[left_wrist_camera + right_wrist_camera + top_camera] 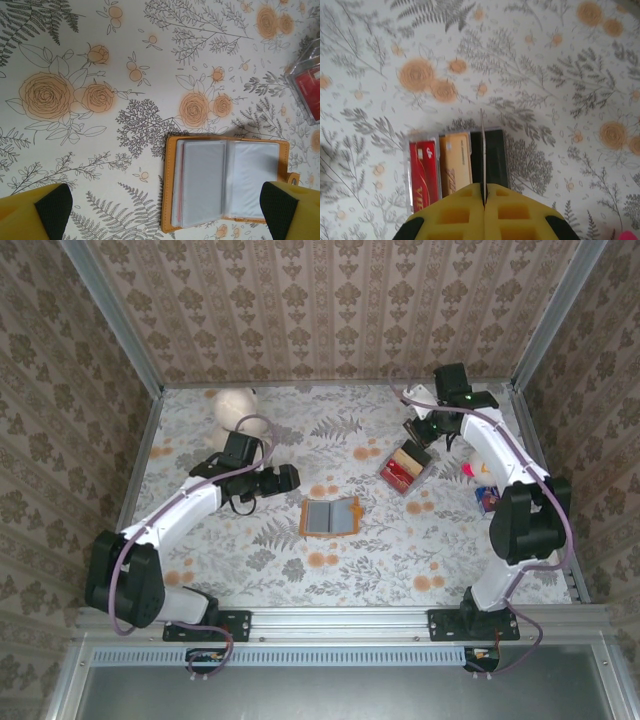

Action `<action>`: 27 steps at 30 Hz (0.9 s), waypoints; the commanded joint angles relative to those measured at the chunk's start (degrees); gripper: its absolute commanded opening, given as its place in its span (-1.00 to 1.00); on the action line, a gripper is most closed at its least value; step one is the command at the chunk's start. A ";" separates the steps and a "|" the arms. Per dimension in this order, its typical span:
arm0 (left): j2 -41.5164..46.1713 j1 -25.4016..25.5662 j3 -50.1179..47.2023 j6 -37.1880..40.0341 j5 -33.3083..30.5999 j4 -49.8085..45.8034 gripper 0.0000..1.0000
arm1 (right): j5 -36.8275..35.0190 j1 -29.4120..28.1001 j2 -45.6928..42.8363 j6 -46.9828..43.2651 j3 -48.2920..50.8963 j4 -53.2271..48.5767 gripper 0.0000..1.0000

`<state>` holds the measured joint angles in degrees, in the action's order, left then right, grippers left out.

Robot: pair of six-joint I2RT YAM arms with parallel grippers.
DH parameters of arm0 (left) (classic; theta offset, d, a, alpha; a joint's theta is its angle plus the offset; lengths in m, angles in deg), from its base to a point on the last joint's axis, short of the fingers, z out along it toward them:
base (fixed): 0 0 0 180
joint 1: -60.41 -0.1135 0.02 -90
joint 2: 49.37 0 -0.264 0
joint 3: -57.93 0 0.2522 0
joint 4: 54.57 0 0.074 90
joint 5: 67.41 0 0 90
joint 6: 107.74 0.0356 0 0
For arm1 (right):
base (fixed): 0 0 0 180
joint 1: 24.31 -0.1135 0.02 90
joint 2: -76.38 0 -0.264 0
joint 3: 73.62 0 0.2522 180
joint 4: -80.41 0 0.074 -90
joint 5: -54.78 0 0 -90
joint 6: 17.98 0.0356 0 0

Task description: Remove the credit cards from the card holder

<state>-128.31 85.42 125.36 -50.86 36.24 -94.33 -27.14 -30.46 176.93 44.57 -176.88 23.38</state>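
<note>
The card holder (pixel 330 517) lies open mid-table, with an orange-tan rim and grey pocket pages (pixel 227 182). A thin red edge shows under its left page. My left gripper (pixel 162 210) hovers beside it, to its back left, open. It also appears just left of the holder (pixel 285 478). My right gripper (pixel 483 192) is shut on a credit card (pixel 482 145) seen edge-on, above a clear box (pixel 405 468). A red card (pixel 424 172) and a tan card (pixel 455 165) lie in that box.
A white round object (pixel 235 408) sits at the back left. Small pink and blue items (pixel 485 495) lie near the right arm. Patterned walls enclose the floral table (pixel 250 560) on three sides.
</note>
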 commanded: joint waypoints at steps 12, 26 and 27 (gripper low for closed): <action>-1.44 -0.27 0.28 0.78 1.47 -0.59 1.00 | -4.25 -0.26 10.63 -6.86 -7.25 -12.01 -1.00; -1.13 -0.27 -0.57 1.40 2.57 -0.76 1.00 | -1.33 -0.26 13.40 -5.79 -7.40 -8.87 -1.00; -1.08 -0.28 -0.59 1.40 2.61 -0.66 1.00 | -1.33 -0.27 13.58 -5.69 -7.45 -8.85 -1.00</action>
<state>-129.32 85.42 125.34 -50.86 37.82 -94.33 -29.48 -30.46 189.13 38.98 -183.08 14.16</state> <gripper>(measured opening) 0.999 0.045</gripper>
